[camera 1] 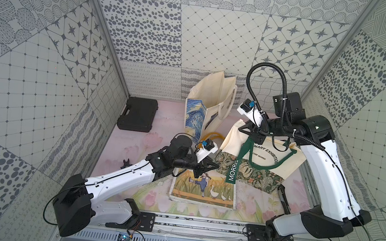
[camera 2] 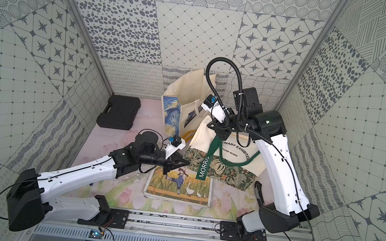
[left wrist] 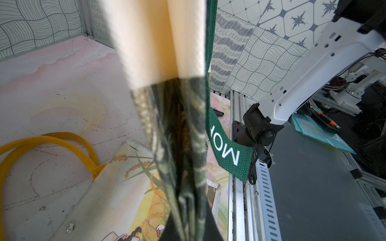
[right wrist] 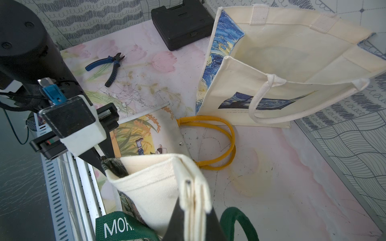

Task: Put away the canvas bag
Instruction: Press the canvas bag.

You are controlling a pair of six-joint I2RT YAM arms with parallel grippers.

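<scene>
The canvas bag (camera 1: 269,159) (camera 2: 237,153) is cream with a green floral bottom band and green handles, and it hangs stretched between both arms above the table. My left gripper (camera 1: 216,166) (camera 2: 188,163) (left wrist: 189,227) is shut on the floral bottom corner (left wrist: 181,135). My right gripper (camera 1: 244,130) (camera 2: 212,126) (right wrist: 194,212) is shut on the folded cream top corner (right wrist: 154,187). One green handle strap (camera 1: 233,172) marked MORRIS dangles loose. Behind it a starry-night tote (camera 1: 214,96) (camera 2: 190,91) (right wrist: 282,52) stands open and upright.
A flat goose-picture bag (camera 1: 204,189) (camera 2: 179,186) (right wrist: 142,133) with yellow handles (right wrist: 219,141) lies under the held bag. A black case (camera 1: 138,113) (right wrist: 181,23) sits at the back left. Blue-handled pliers (right wrist: 110,66) lie near my left arm. A dark tool (camera 1: 284,198) lies by the right arm.
</scene>
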